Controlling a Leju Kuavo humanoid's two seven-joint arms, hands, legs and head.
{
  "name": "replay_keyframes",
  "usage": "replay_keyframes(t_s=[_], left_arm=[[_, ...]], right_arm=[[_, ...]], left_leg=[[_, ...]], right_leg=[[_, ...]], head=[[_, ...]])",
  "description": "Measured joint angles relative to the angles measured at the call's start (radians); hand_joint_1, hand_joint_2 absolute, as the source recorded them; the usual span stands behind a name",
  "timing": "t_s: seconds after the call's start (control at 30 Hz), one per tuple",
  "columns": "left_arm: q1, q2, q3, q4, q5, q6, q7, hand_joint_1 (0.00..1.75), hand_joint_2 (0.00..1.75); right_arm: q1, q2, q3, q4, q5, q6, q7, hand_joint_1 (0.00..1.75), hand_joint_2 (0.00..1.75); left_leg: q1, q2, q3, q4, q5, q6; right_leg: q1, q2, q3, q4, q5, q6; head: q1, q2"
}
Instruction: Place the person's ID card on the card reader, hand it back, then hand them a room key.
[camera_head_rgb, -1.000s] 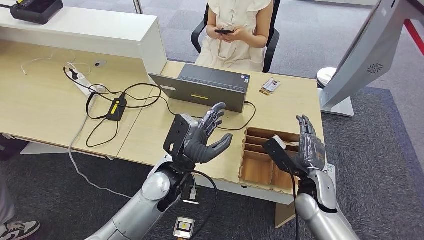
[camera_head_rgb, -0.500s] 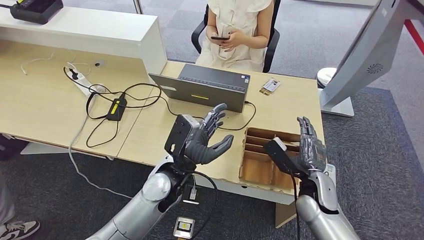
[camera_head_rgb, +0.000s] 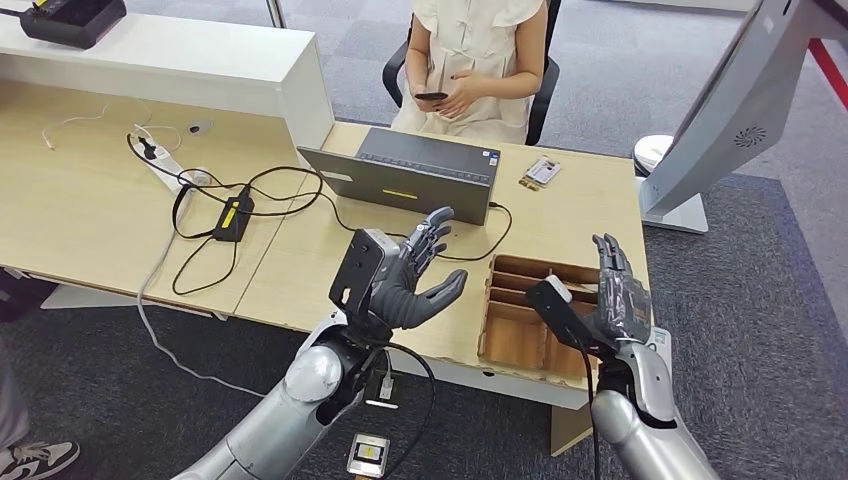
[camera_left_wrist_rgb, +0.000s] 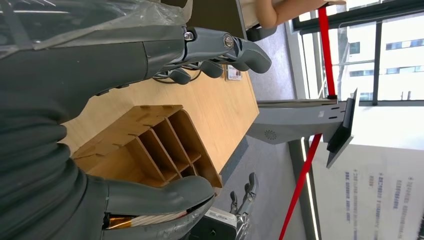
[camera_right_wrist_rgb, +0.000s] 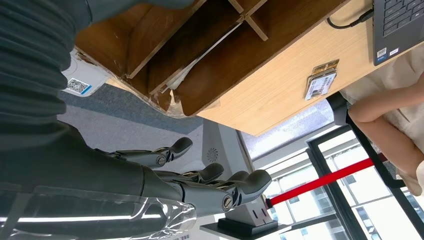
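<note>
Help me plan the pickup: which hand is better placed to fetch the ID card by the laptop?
The right hand, probably: the ID card lies on the desk's right side, beyond the wooden organizer. The left hand hovers further left.

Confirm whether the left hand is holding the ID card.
No. The left hand is open and empty above the desk, while the ID card lies beside the laptop.

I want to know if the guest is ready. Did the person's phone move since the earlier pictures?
Yes. The phone has dropped from chest height toward the lap, nearer the laptop.
</note>
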Motion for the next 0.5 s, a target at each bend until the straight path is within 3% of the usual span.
replay_keyframes(t_s=[0.5], left_arm=[[-0.001, -0.002, 0.000, 0.002, 0.007, -0.012, 0.000, 0.00, 1.75]], right_arm=[[-0.007, 0.002, 0.001, 0.014, -0.010, 0.018, -0.013, 0.00, 1.75]], left_leg=[[0.000, 0.000, 0.000, 0.000, 0.000, 0.000]], right_leg=[[0.000, 0.000, 0.000, 0.000, 0.000, 0.000]], head=[[0.000, 0.000]])
